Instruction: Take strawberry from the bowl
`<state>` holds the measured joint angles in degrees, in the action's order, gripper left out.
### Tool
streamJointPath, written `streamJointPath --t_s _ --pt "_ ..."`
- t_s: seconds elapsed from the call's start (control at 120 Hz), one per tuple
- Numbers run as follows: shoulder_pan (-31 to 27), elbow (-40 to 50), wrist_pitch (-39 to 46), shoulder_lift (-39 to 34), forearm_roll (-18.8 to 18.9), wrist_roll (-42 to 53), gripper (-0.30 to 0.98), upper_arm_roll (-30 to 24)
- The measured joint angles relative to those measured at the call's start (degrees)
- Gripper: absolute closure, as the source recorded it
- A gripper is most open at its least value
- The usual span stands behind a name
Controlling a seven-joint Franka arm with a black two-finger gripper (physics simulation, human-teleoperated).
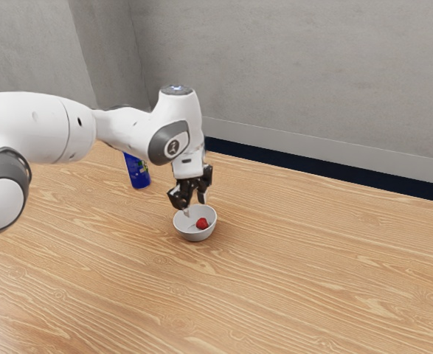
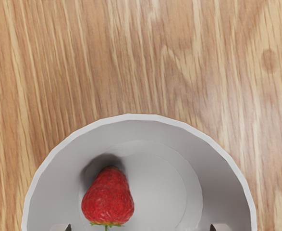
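Observation:
My gripper hangs just above the white bowl, pointing down and open, its two fingers apart with nothing held between them. A red strawberry lies inside the bowl. In the wrist view the strawberry rests on the bowl's floor, off-centre near the inner wall, its green leafy end toward the lower edge. The bowl is partly cut off there. At the lower edge the tips of the gripper stand wide apart, over the bowl, with the strawberry lower down and nearer one of them.
A blue bottle stands on the wooden table, behind the bowl toward the exterior view's left and close to the arm. A grey wall with a dark strip at its foot runs behind the table.

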<state>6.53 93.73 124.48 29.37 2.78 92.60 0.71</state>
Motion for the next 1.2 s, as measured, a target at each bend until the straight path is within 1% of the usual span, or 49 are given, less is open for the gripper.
streamJointPath --t_s 0.158,0.208,0.333,0.517,0.742,0.875,1.008,1.2 --pt "0.08 1.34 1.65 0.16 -0.11 6.47 0.35 0.08" --pt "0.11 1.33 2.09 0.53 -0.68 8.27 0.35 0.12" --pt "0.05 0.63 2.78 1.95 -1.81 12.25 0.35 0.49" --pt "0.14 -0.67 3.33 3.39 -2.41 16.71 0.35 1.11" --pt "0.18 -1.06 4.44 4.47 -2.62 20.57 0.37 1.13" --pt "0.09 -0.99 5.37 4.62 -3.13 22.16 0.42 1.17" --pt "0.07 -0.88 6.02 4.91 -4.51 23.40 0.44 1.22" --pt "0.07 -0.72 6.78 5.52 -6.03 24.77 0.43 1.54"
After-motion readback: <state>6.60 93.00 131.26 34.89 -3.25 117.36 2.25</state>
